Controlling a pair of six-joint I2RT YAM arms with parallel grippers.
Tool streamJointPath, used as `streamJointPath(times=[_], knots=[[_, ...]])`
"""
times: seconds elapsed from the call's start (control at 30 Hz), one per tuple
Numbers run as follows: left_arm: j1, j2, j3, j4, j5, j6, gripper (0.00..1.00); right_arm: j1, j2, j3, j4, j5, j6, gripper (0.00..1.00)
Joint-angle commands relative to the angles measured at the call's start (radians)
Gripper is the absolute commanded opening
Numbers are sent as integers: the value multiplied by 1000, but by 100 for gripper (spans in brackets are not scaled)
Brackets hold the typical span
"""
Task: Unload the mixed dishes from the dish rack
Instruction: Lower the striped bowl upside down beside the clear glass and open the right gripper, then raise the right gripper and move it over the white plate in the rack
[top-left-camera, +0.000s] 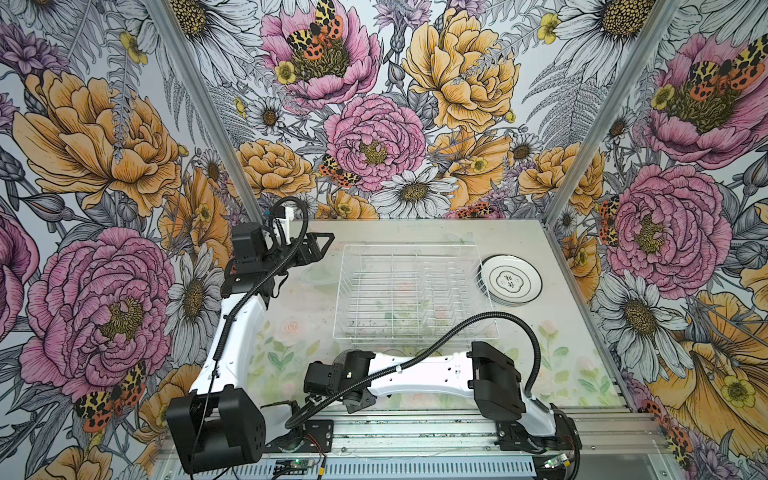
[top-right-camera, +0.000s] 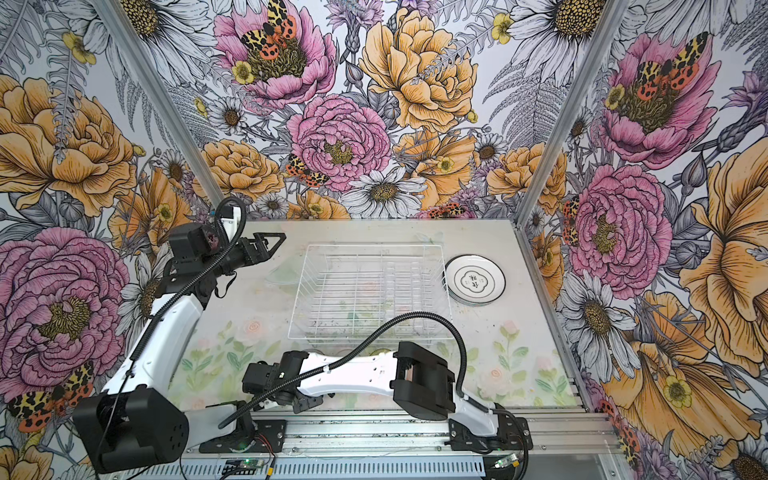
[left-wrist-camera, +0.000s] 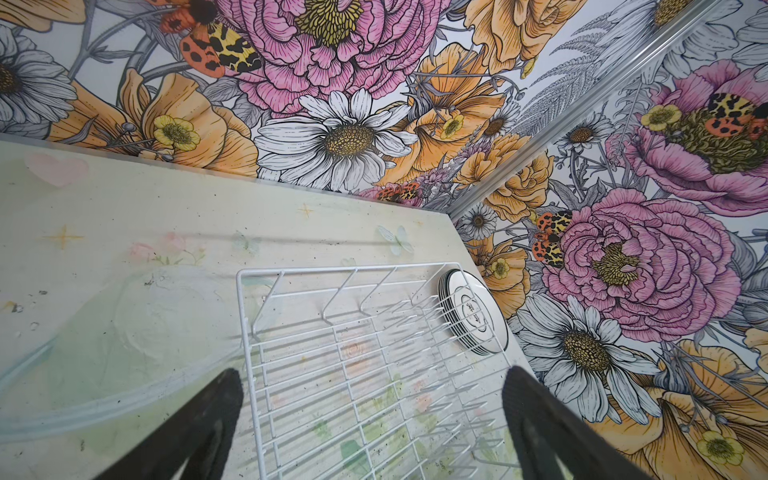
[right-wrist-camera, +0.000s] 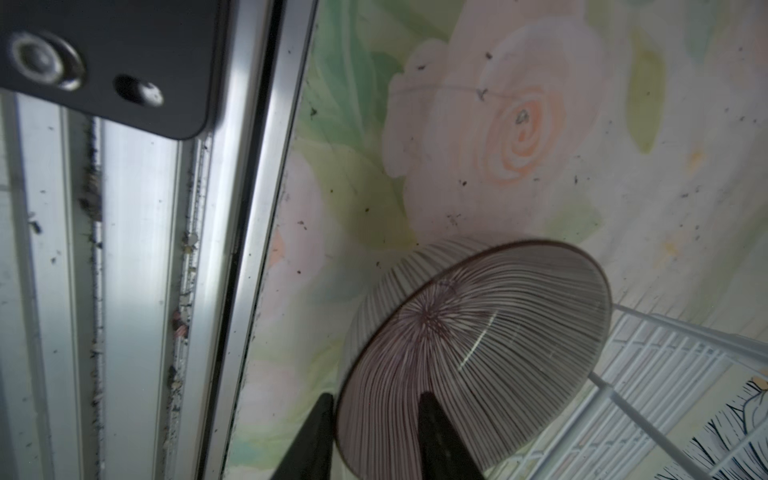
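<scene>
Right claw (right-wrist-camera: 376, 395), bottom centre of its wrist view: released, fingers astride the rim of the bowl (right-wrist-camera: 478, 332), one outside, one inside and clear of the wall. The bowl is low by the front rail (right-wrist-camera: 137, 249) (on the table (right-wrist-camera: 540, 187) or just above it, cannot tell). Rack (top-left-camera: 411, 246): mid-frame in both top views. Left claw (top-left-camera: 321, 244), left of the rack's far corner: spread wide, grasping nothing. Plates (top-left-camera: 510, 282): stacked on the table, just beside the rack's right side.
</scene>
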Motion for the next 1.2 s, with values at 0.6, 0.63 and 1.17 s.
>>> streamJointPath(times=[0.6, 0.63, 1.17], knots=[[-4, 18, -19, -4, -56, 39, 99, -159, -623, -277, 172, 27, 188, 37], [-6, 19, -21, -4, -65, 42, 99, -179, -662, -307, 189, 38, 203, 37], [-32, 34, -317, 450, -429, 139, 99, -1001, -1253, -873, 495, 159, 602, 54]])
